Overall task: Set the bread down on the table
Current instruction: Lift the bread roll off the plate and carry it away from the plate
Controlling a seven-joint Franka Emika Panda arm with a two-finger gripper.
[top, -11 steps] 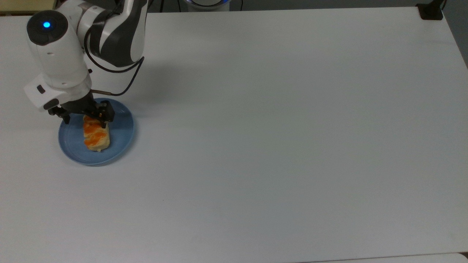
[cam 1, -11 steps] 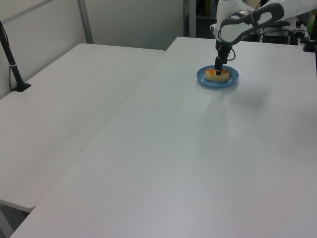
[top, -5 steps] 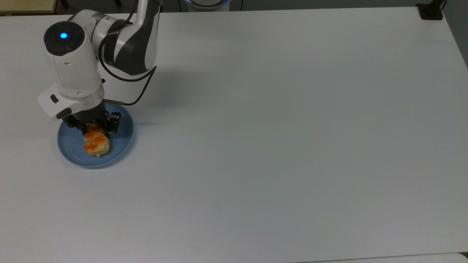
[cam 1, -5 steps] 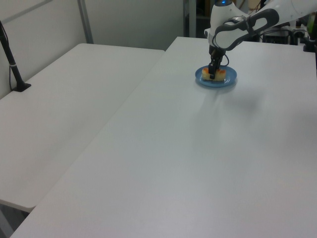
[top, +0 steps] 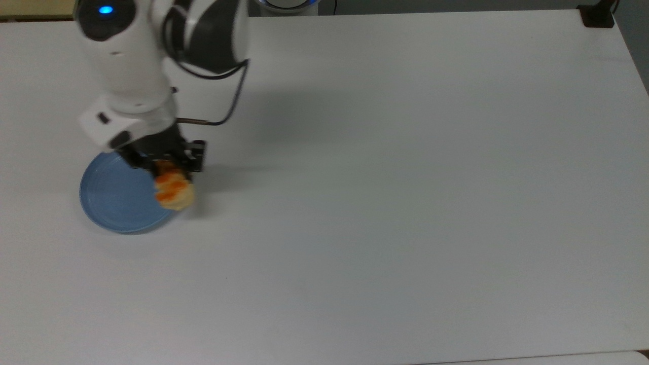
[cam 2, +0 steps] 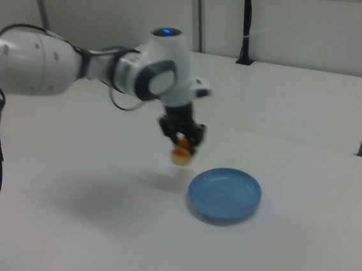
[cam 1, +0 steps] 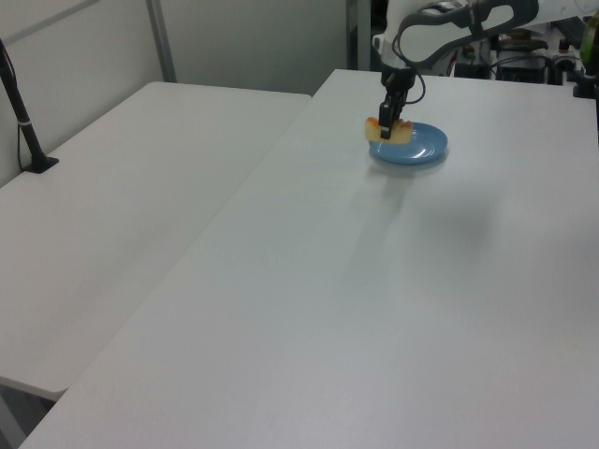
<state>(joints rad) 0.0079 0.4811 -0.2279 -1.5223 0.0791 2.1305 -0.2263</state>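
1. Lifted since the earlier frame, the bread [top: 174, 191] now hangs off the blue plate [top: 114, 195].
2. Gripper [top: 167, 163] clamped on bread, above the plate's rim.
3. White table [top: 405, 203] beneath.

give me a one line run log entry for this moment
phase: carry | gripper: shut on bread | bread: lifted, at blue plate rim | table: bread not yet placed
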